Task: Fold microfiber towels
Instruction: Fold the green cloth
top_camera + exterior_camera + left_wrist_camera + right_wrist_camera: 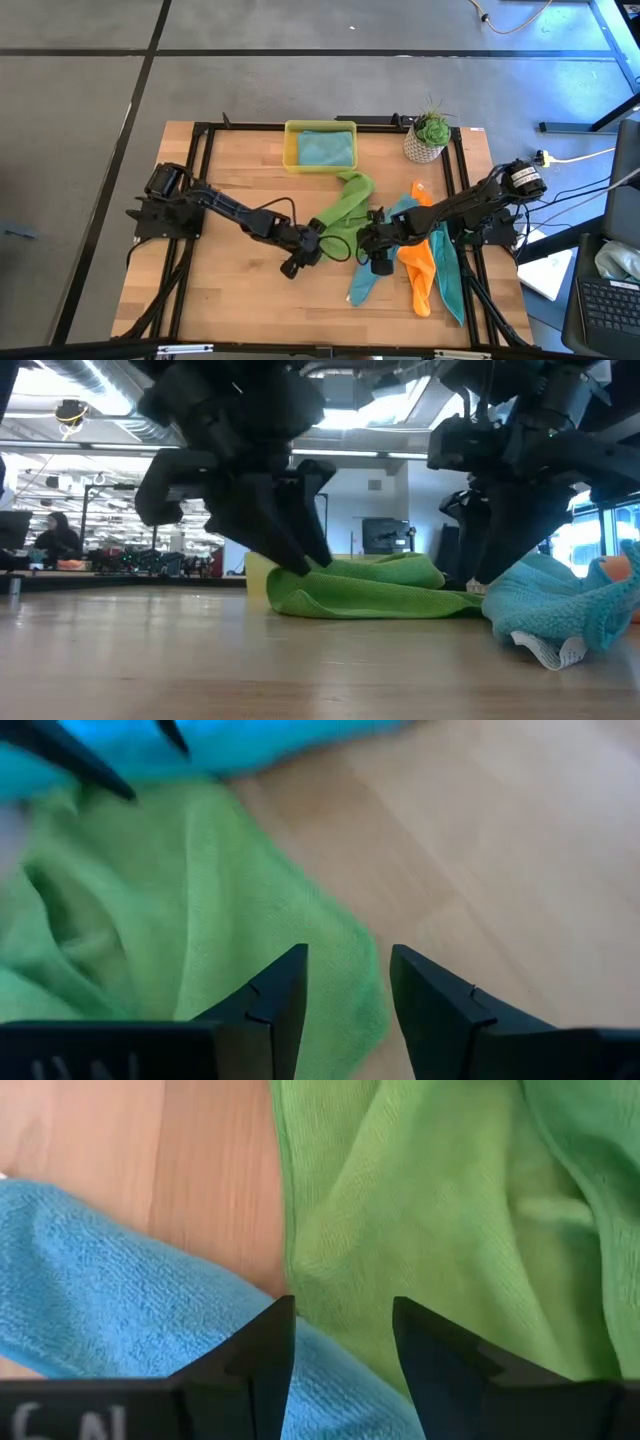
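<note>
Wooden bench [230,290] under me: the lime green towel [345,205] lies crumpled mid-bench, running back toward the tray [291,150]. My left tool [312,246] and right tool [368,243], both released, flank its near end.

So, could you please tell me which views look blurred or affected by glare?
Low view: the arms are dark blurred shapes against bright ceiling lights, the green towel fairly sharp. Left wrist view: soft throughout. Right wrist view: towel weave crisp. High view: evenly lit, no glare.

Overhead camera faces down at a slant; low camera looks level across the table [230,290]; wrist cameras closely share the green towel [200,920].
</note>
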